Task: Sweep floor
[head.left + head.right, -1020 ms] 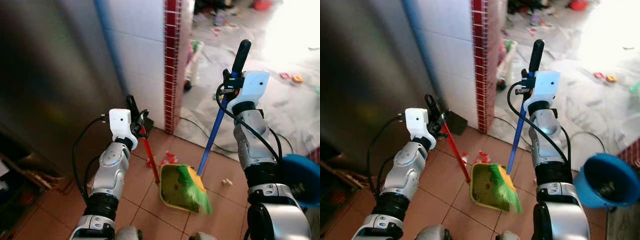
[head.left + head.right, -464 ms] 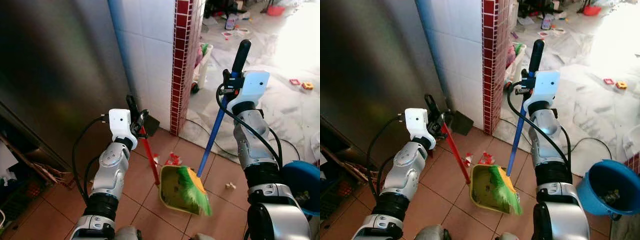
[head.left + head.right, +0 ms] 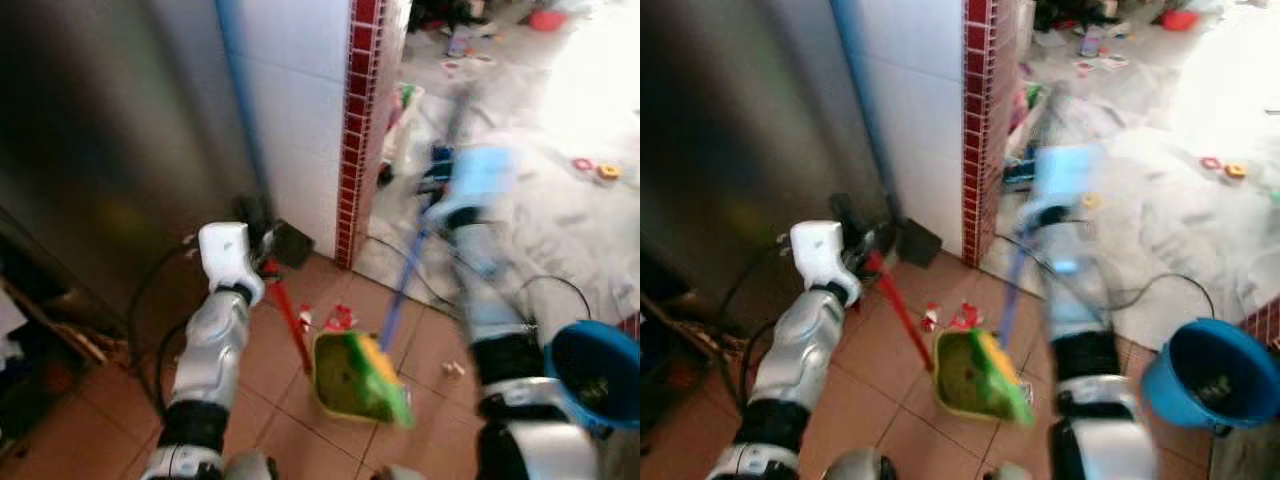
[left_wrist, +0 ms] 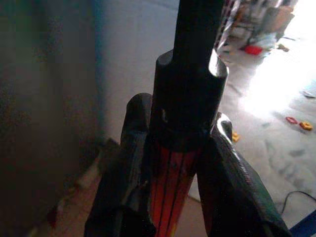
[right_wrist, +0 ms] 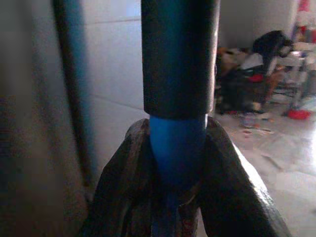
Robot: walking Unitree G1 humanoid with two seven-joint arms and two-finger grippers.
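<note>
sweeping by the red-tiled pillar
left claw (image 4: pixel 173 163) grips the dustpan handle (image 3: pixel 290 320); right claw (image 5: pixel 173 163) grips the broom handle (image 5: pixel 177 89).

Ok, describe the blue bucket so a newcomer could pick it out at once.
Start at the red-tiled pillar and cross the floor toward the robot's right. The blue bucket stands there, round and open-topped, unlike the yellow-green dustpan.

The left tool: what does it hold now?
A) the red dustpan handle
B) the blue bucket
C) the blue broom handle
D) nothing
A: the left tool is closed around the red dustpan handle, which runs down to the yellow-green dustpan.
</note>
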